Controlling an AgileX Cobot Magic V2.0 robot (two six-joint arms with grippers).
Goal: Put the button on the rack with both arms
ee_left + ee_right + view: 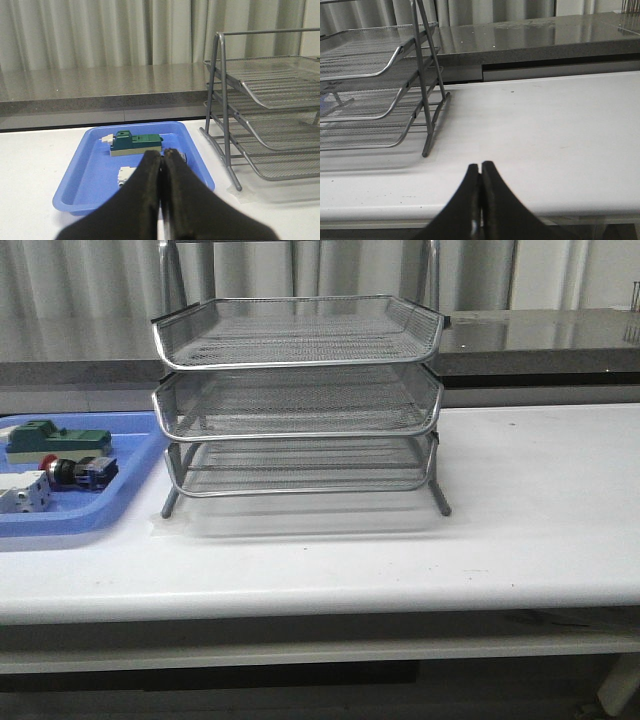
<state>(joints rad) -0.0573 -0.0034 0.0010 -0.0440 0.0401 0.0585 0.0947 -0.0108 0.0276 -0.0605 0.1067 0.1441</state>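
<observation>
Button (76, 472) in tray (130, 502), small, rigid, likely light; grip black body; both end effectors (162, 156) (480, 168) clenched, empty; rack (297, 400) unloaded

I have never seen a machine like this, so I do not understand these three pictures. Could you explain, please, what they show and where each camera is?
This is a robot with two arms, each ending in a two-fingered gripper. One picture looks forward over the white table; no arm appears in it. The other two come from cameras on the wrists, so the dark shapes at their lower edges are the left gripper and the right gripper. Both are closed and hold nothing.

On the table stands a three-tier wire rack. Its trays look empty. To the robot's left of it lies a blue tray holding a green block, a white block and a small button with a red cap. The button is not yet picked up.
</observation>
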